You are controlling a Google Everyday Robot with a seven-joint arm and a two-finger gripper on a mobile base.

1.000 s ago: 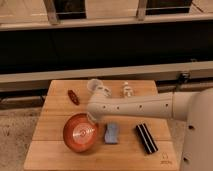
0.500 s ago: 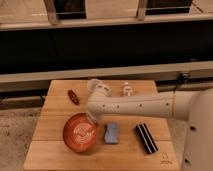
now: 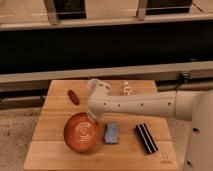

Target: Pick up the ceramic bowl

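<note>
- Here, a wooden table [image 3: 55, 150] fills the lower half of the frame, standing on a speckled floor [image 3: 15, 130] that shows at the lower left.
- Toward the table's upper left lies a small dark reddish-brown item [image 3: 73, 96], slanted, well apart from everything else.
- Below and to the right of it, at lower centre-left, is the ceramic bowl [image 3: 80, 132], glossy orange-red with ring marks inside.
- The gripper [image 3: 93, 117] hangs at the bowl's upper right rim, under the rounded white end of the arm; its fingers are together, and whether they pinch the rim itself cannot be told, since the arm's bulk covers that spot.
- Just right of the bowl lies a small blue-grey rectangular object [image 3: 111, 133], near the bowl's edge but seemingly not touching.
- Above the arm's end, near the table's far edge, a pale cup-like shape [image 3: 95, 84] shows, partly hidden by the arm.
- Further right along the far edge stands a small white item [image 3: 127, 89].
- The white arm [image 3: 145, 104] stretches across from the right edge of the frame, passing over the table's middle.
- Lower right, a dark, flat, striped object [image 3: 146, 137] lies slanted on the table.
</note>
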